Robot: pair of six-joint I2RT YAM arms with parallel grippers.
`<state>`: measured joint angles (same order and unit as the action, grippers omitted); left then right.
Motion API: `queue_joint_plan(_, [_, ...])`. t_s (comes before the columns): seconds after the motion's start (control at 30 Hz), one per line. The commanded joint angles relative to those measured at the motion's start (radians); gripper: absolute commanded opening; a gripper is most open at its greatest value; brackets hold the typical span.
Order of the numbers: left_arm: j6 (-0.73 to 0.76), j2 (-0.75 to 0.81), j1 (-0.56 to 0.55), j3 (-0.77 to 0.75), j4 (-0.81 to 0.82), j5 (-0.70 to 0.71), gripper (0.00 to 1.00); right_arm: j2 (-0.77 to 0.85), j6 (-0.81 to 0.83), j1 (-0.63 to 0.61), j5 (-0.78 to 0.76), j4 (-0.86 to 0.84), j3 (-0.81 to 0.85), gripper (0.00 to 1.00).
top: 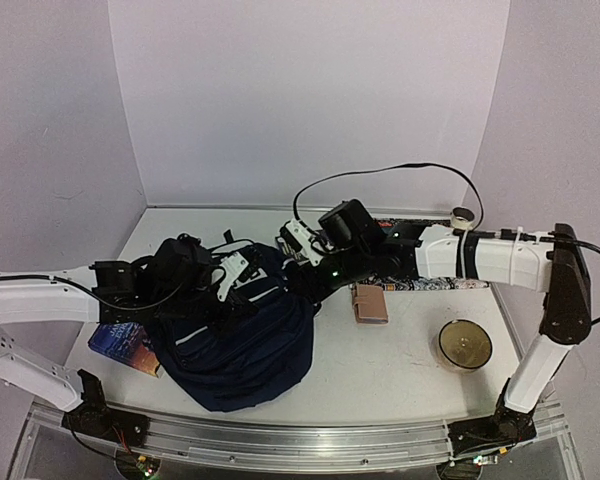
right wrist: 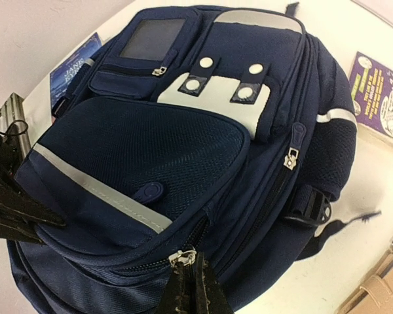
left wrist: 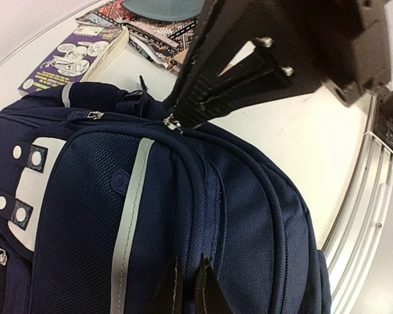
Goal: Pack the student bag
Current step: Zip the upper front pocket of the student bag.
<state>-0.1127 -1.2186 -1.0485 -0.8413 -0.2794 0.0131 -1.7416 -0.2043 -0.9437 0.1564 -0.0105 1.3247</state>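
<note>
The student bag (top: 242,345), dark navy with grey stripes and white patches, lies front up on the table between both arms. My left gripper (left wrist: 187,288) is shut, pinching a ridge of the bag's fabric beside a zipper seam (left wrist: 230,196). My right gripper (right wrist: 195,282) is shut on a silver zipper pull (right wrist: 183,256) of the bag's front compartment. That same grip shows in the left wrist view, where the pull (left wrist: 173,123) sits under the right arm's black fingers. From above, the left gripper (top: 238,280) is over the bag's middle and the right gripper at its right side.
A blue book (top: 123,343) pokes out from under the bag's left side. A brown wallet (top: 369,303) and a round bowl (top: 465,345) lie to the right. A purple comic book (left wrist: 72,55), a patterned mat (left wrist: 158,31) and a tape roll (top: 462,214) sit behind.
</note>
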Motion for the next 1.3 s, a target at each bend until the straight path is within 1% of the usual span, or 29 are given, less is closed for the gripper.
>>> queue_joint_plan(0.0, [0.022,0.099,-0.024,-0.008,-0.038,-0.068,0.0,-0.028,0.097,0.107,-0.116,0.072,0.032,0.0])
queue_joint_plan(0.17, [0.063,0.097,-0.074,-0.075,-0.041,-0.103,0.0,-0.18,0.167,0.111,0.022,0.073,0.165,0.0])
queue_joint_plan(0.37, [0.069,0.09,-0.128,-0.129,-0.039,-0.133,0.0,-0.305,0.19,0.12,0.041,0.076,0.267,0.0])
queue_joint_plan(0.5, [0.052,0.117,-0.133,-0.116,-0.033,-0.129,0.0,-0.323,0.184,0.121,0.101,0.08,0.309,0.0])
queue_joint_plan(0.63, [0.042,0.166,-0.133,-0.066,-0.03,-0.087,0.0,-0.301,0.178,0.12,0.111,0.079,0.306,0.0])
queue_joint_plan(0.67, [0.039,0.178,-0.133,-0.046,-0.03,-0.073,0.0,-0.284,0.178,0.12,0.114,0.079,0.298,0.02])
queue_joint_plan(0.77, [0.027,0.199,-0.132,-0.013,-0.029,-0.048,0.0,-0.226,0.18,0.12,0.088,0.078,0.27,0.12])
queue_joint_plan(0.9, [0.027,0.207,-0.133,-0.011,-0.023,-0.024,0.0,-0.161,0.186,0.13,-0.009,0.074,0.223,0.2])
queue_joint_plan(0.97, [0.039,0.211,-0.133,-0.01,-0.023,-0.001,0.0,-0.136,0.181,0.141,-0.034,0.065,0.2,0.32])
queue_joint_plan(1.03, [0.058,0.214,-0.133,0.001,-0.024,0.034,0.0,-0.107,0.18,0.151,-0.037,0.05,0.176,0.58])
queue_joint_plan(1.07, [0.074,0.217,-0.133,0.008,-0.025,0.047,0.0,-0.095,0.184,0.154,-0.033,0.039,0.164,0.66])
queue_joint_plan(1.17, [0.143,0.23,-0.133,0.029,-0.027,0.068,0.0,-0.061,0.225,0.157,-0.016,-0.018,0.12,0.78])
queue_joint_plan(1.23, [0.199,0.242,-0.133,0.043,-0.027,0.079,0.0,-0.058,0.287,0.158,0.035,-0.039,0.101,0.87])
queue_joint_plan(1.27, [0.232,0.247,-0.133,0.048,-0.027,0.087,0.0,-0.064,0.322,0.158,0.069,-0.04,0.1,0.89])
